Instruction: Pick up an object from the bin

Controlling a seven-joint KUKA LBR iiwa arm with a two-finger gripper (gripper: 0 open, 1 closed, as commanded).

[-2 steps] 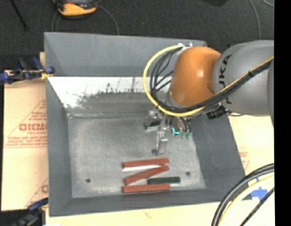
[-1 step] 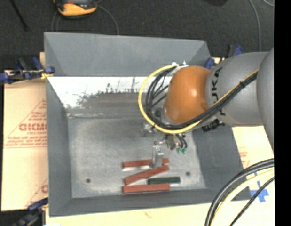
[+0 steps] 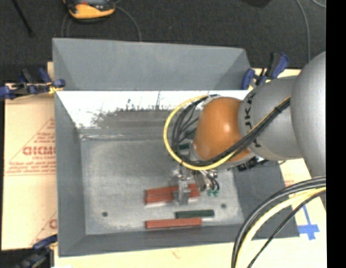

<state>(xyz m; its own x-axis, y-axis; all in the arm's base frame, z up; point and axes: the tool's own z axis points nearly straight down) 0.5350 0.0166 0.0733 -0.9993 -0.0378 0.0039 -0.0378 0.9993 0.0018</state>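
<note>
Camera view: gripper (image 3: 185, 191) down low in the bin (image 3: 105, 149), right at the right end of a red-brown block (image 3: 159, 196); jaws open or closed, cannot tell; block flat on the floor, long side across the view; just below the block's right end, a short dark green stick (image 3: 194, 213); lower again, a long red-brown bar (image 3: 173, 224), parallel to the block; well left of the block and lower, a small dark speck (image 3: 104, 214); above the block, the arm's orange cover (image 3: 217, 130).
</note>
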